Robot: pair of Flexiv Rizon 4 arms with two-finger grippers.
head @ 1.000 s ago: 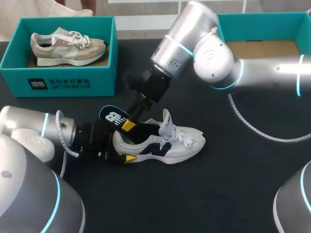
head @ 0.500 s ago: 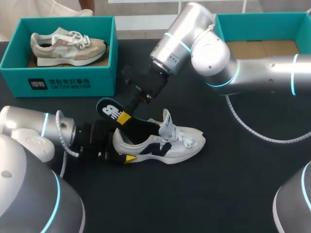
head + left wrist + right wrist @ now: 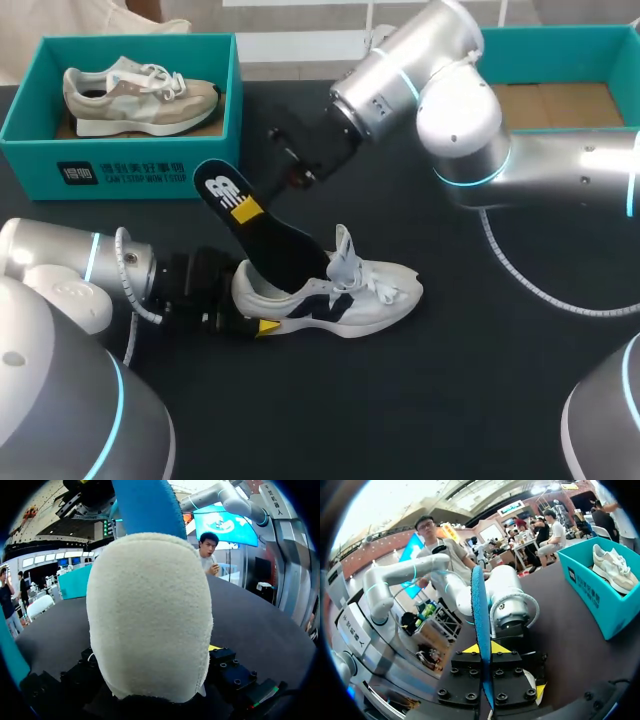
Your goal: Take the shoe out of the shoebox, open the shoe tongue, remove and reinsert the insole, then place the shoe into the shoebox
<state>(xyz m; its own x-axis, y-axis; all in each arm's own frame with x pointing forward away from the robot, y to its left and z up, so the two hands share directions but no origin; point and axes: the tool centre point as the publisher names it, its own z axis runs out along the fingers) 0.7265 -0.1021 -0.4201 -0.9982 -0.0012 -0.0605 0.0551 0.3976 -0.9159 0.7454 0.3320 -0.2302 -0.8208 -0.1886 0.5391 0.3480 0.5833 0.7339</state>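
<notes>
Head view: white shoe (image 3: 345, 298) with navy side panels sits upright on the dark table (image 3: 450, 400), heel clamped in my left gripper (image 3: 250, 308). Black insole (image 3: 275, 245), white logo at heel end, blue underside, slants up out of the shoe, toe end inside, pinched by my right gripper (image 3: 246, 210).

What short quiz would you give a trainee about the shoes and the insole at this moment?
1. True or false: the right pincer is shut on the insole.
2. Choose one: the beige shoe lies A) in the left shoebox; B) on the bare table; C) in the right shoebox.
3. Short answer: which thing holds the insole's lower end?
Key: 1 true; 2 A; 3 the white shoe.
</notes>
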